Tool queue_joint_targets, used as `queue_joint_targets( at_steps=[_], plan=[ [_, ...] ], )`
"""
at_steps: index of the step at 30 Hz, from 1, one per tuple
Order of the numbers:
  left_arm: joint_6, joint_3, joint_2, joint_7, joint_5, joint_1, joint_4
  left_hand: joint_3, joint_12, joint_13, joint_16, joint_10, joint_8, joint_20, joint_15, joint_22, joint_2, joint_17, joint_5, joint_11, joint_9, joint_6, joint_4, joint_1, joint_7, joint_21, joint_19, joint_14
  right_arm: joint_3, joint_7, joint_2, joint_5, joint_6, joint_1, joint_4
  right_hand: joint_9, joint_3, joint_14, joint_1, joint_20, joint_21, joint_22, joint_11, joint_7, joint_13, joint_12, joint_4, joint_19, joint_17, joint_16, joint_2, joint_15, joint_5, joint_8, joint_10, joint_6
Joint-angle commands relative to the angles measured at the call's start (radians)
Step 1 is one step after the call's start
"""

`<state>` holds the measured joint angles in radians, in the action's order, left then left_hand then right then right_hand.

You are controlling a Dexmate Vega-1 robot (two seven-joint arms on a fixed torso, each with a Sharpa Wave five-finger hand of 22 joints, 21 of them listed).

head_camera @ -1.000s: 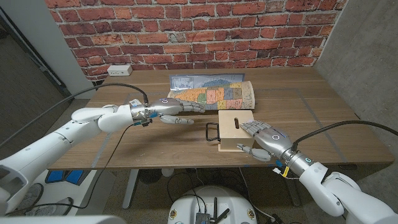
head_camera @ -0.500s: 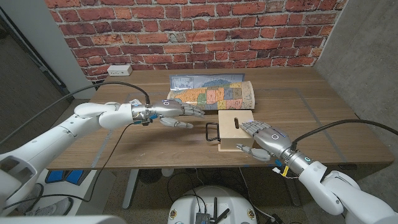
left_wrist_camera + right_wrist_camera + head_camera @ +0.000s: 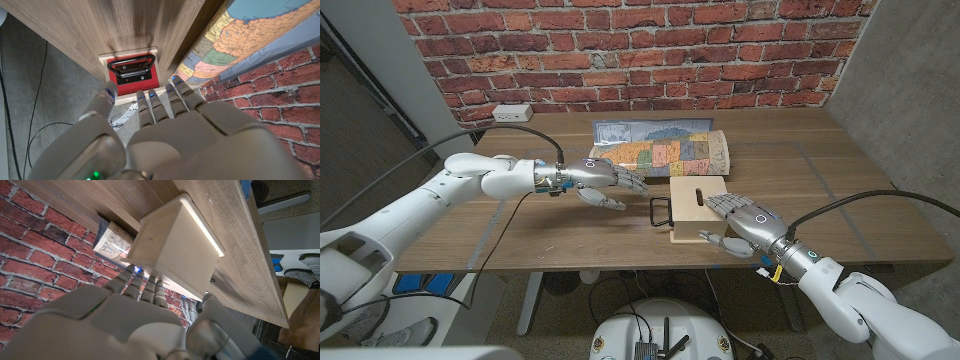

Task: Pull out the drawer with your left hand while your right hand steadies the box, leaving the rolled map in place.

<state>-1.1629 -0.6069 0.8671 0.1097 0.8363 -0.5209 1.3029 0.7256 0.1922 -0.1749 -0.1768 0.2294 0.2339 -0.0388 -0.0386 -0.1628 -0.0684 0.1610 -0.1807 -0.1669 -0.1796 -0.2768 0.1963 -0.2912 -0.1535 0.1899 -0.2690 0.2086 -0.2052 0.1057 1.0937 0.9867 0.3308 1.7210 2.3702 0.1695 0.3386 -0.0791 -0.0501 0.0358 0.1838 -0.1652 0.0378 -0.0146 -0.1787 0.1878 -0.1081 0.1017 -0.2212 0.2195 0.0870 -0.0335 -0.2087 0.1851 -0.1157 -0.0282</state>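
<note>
A pale wooden box (image 3: 698, 205) stands mid-table, its black drawer handle (image 3: 663, 212) sticking out toward my left. The drawer's front is red (image 3: 131, 80) behind the handle (image 3: 131, 67). My left hand (image 3: 607, 182) hovers open a short way from the handle, fingers spread and pointing at it without touching. My right hand (image 3: 742, 224) is open at the box, fingers over its top and thumb by its near side (image 3: 175, 245). The rolled map (image 3: 665, 150) lies just behind the box, and its rolled end (image 3: 112, 239) shows past the box's far edge.
A white wall outlet (image 3: 512, 112) sits at the back left below the brick wall. A black cable (image 3: 498, 240) trails from my left arm over the table's near edge. The table's front edge (image 3: 620, 266) runs close under the box.
My left hand has crept slightly toward the drawer handle while its forearm swung back and up. The right hand, box and map have not moved.
</note>
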Motion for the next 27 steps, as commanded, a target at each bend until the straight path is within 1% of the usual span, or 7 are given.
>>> queue_joint_targets(
  at_steps=[1,6,12,16,27],
  plan=[
    [-0.085,-0.049,-0.025,0.047,0.114,0.106,-0.061,0.0,0.003,-0.004,-0.004,0.012,0.011,-0.139,-0.161,-0.002,0.011,0.003,-0.006,-0.003,-0.003,-0.019,0.006,-0.036,-0.005,0.001,-0.02,0.016,-0.037,0.005,-0.016,0.003,0.017,-0.032,-0.006,0.006,0.007,0.004,0.011,0.076,0.003,-0.001,-0.001,-0.007,-0.006,0.005,-0.002,0.001,-0.003,-0.002,0.039,-0.008,-0.002,0.004,-0.01,-0.005],
    [-0.104,-0.07,-0.032,0.088,0.167,0.142,-0.071,0.006,0.001,-0.004,-0.002,0.014,0.009,-0.131,-0.158,-0.002,0.018,0.003,-0.012,0.0,-0.003,-0.016,0.006,-0.079,-0.007,0.001,-0.032,0.022,-0.054,-0.002,-0.013,0.003,0.021,-0.048,-0.008,0.006,0.008,0.009,0.011,0.075,0.003,-0.001,0.0,-0.007,-0.006,0.005,-0.002,0.002,-0.003,-0.004,0.038,-0.011,-0.001,0.004,-0.01,-0.006],
    [-0.12,-0.107,-0.039,0.146,0.231,0.182,-0.082,0.014,-0.001,-0.004,-0.001,0.016,0.007,-0.134,-0.162,-0.002,0.029,0.003,-0.019,-0.003,-0.003,-0.013,0.007,-0.141,-0.012,0.0,-0.044,0.031,-0.057,0.0,0.002,-0.001,0.02,-0.058,-0.009,0.006,0.009,0.01,0.01,0.075,0.003,-0.001,0.0,-0.006,-0.006,0.004,0.0,0.002,-0.002,-0.005,0.038,-0.011,-0.001,0.004,-0.01,-0.006],
    [-0.129,-0.133,-0.04,0.171,0.249,0.205,-0.094,0.017,0.0,-0.005,-0.003,0.025,0.003,-0.134,-0.164,-0.002,0.039,0.003,-0.024,-0.002,-0.003,-0.002,0.006,-0.188,-0.004,-0.001,-0.049,0.042,-0.055,-0.003,0.014,-0.001,0.022,-0.058,-0.003,0.006,0.01,0.01,0.01,0.074,0.003,-0.001,0.001,-0.006,-0.006,0.004,0.0,0.002,-0.002,-0.005,0.038,-0.011,-0.001,0.004,-0.01,-0.006],
    [-0.137,-0.193,-0.04,0.228,0.299,0.251,-0.104,0.013,0.001,-0.006,-0.003,0.036,0.001,-0.132,-0.169,-0.003,0.057,0.004,-0.026,-0.011,-0.003,0.0,0.005,-0.24,-0.008,-0.002,-0.055,0.053,-0.048,0.007,0.033,-0.003,0.03,-0.045,0.004,0.006,0.012,0.006,0.012,0.073,0.003,-0.001,0.0,-0.004,-0.007,0.005,-0.002,0.003,-0.002,-0.003,0.037,-0.013,0.0,0.005,-0.014,-0.011]
  ],
)
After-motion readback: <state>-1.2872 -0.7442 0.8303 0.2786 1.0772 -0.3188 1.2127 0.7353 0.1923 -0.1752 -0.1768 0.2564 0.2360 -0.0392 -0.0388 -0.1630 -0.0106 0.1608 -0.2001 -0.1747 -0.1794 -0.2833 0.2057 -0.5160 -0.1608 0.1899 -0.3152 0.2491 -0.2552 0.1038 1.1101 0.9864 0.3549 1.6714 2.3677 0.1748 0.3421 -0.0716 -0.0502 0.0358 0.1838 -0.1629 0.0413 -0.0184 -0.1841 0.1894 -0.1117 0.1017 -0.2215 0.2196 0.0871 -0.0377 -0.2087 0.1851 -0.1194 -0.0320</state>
